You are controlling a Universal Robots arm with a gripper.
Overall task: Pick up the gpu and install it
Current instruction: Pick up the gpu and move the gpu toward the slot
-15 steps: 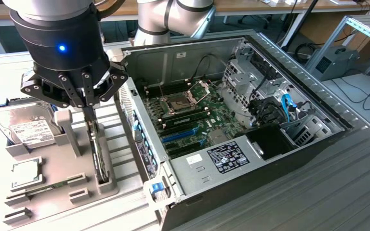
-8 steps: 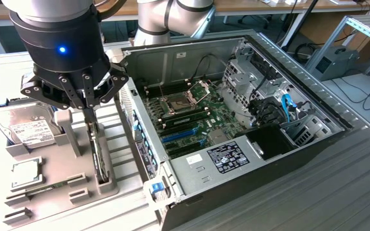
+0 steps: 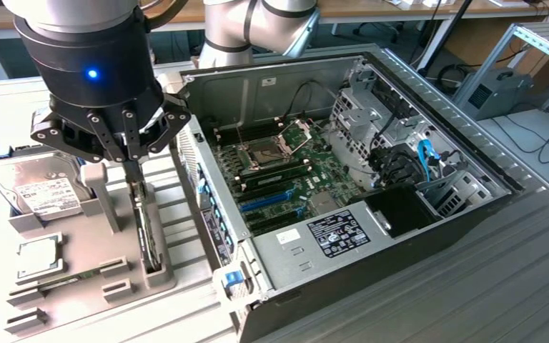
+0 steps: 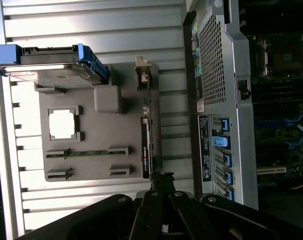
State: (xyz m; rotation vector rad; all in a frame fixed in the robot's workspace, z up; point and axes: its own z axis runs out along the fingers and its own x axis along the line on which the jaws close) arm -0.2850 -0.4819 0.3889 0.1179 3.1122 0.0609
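Gripper poised at gpu, card upright in tray slot along edge nearest case (jaw closure: cannot tell), not yet lifted or installed.

Shows the gripper directly over the gpu (card standing on edge in a grey fixture), with a hard drive toward the exterior view's left and an open computer case toward its right.
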